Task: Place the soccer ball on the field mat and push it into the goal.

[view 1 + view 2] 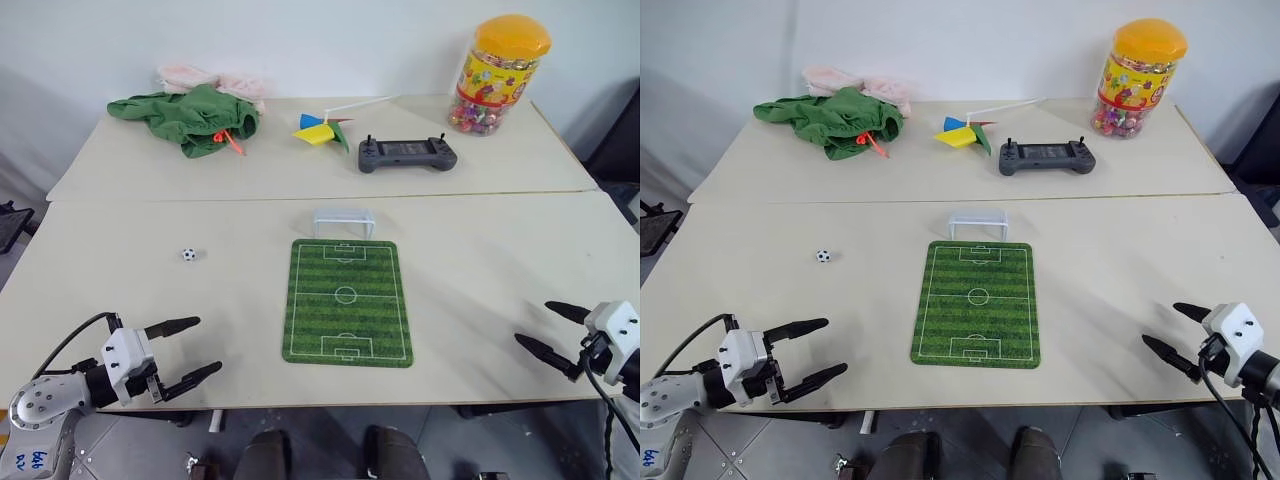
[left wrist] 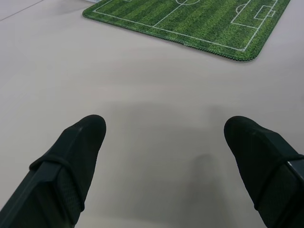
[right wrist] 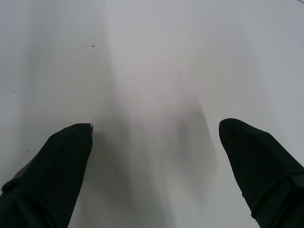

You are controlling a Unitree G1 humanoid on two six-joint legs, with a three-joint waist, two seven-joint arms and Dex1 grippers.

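The tiny black-and-white soccer ball (image 1: pixel 189 255) lies on the bare table, left of the field mat. The green field mat (image 1: pixel 347 300) with white pitch lines lies flat in the middle of the near table. At its far short edge stands the small white goal (image 1: pixel 344 221). My left gripper (image 1: pixel 208 347) hovers open over the table's near left edge, well short of the ball, nothing between its fingers. My right gripper (image 1: pixel 532 326) is open near the front right edge, empty too. The left wrist view shows a corner of the mat (image 2: pixel 199 23) beyond the fingers (image 2: pixel 76 152).
On the far table lie a green cloth (image 1: pixel 190 117), a paper pinwheel (image 1: pixel 322 130), a grey game controller (image 1: pixel 407 154) and a candy jar with an orange lid (image 1: pixel 497 75). A seam (image 1: pixel 200 198) separates the two tables.
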